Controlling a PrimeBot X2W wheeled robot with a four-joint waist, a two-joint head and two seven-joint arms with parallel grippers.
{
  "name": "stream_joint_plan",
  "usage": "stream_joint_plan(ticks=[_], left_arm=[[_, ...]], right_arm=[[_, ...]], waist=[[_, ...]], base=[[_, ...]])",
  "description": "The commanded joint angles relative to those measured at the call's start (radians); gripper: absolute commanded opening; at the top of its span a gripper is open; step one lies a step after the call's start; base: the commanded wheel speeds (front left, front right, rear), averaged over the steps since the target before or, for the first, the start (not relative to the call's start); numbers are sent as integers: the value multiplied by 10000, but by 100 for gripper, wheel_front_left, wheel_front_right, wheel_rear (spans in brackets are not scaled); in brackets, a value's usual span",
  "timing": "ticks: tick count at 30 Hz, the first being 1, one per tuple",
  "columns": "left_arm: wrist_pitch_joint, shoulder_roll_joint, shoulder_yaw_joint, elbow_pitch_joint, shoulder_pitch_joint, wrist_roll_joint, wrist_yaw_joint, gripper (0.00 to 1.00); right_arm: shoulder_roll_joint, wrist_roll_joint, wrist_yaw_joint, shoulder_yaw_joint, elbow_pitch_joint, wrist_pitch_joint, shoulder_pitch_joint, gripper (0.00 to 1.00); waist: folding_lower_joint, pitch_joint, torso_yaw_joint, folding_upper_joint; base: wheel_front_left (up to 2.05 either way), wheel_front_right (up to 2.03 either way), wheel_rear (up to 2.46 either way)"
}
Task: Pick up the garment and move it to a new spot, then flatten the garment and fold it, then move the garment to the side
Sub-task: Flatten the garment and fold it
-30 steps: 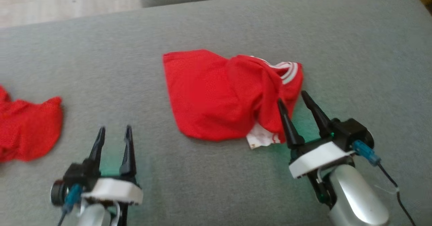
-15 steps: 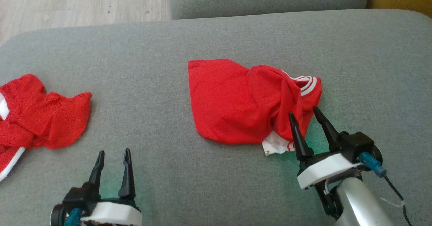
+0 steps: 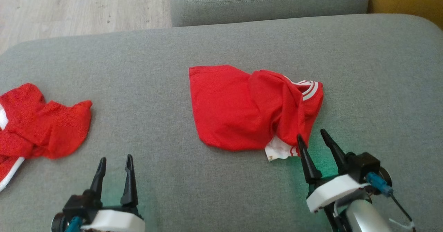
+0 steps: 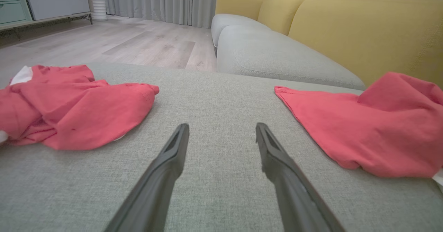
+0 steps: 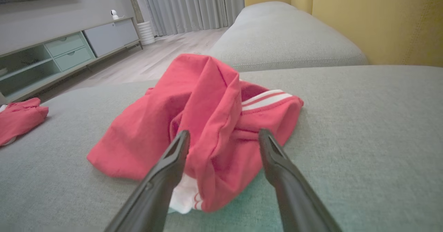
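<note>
Garment [image 3: 242, 110], red and bunched up, lies in the middle of the gray sofa seat [image 3: 138, 62] in the head view. It has white stripes [image 3: 309, 88] at its far right end and a white bit [image 3: 278, 152] poking out at the near edge. A second red cloth [image 3: 41, 128] sits far off to the left. The left gripper [image 3: 116, 157] hovers over bare seat, well apart from both cloths. The right gripper [image 3: 311, 134] is just at the garment's near right corner.

In the left wrist view, the left gripper [image 4: 222, 126] has its two fingers spread wide with only gray seat between them. It holds nothing. The garment [image 4: 363, 131] is off to one side and the second red cloth [image 4: 76, 104] to the other. A yellow sofa back [image 4: 363, 27] shows behind.

In the right wrist view, the right gripper [image 5: 224, 132] is spread wide too, with a fold of the garment [image 5: 193, 97] between its fingers. It is not pinching the fold, and I cannot tell if the fingers touch it. A cabinet [image 5: 69, 48] with drawers stands far back.
</note>
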Motion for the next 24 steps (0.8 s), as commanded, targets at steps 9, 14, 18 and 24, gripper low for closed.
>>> stream_joint_plan(ticks=[9, 14, 18, 24], left_arm=[[-82, 12, 164, -195, 105, -146, 90, 100], [-82, 11, 95, -163, 188, -207, 128, 100], [-82, 11, 18, -129, 186, -236, 125, 100], [-82, 11, -209, -106, 35, -285, 105, 100]], right_arm=[[70, -116, -7, 302, -50, -53, 215, 100], [70, -139, -7, 371, 41, -53, 299, 100], [70, 30, -7, 458, 208, -53, 249, 100], [70, 490, -7, 630, 643, -53, -67, 100]], waist=[[0, -73, 138, -1], [0, -99, 166, -1], [0, -63, 191, -1], [0, 139, 291, -1]], base=[[0, 0, 0], [0, 0, 0], [0, 0, 0], [0, 0, 0]])
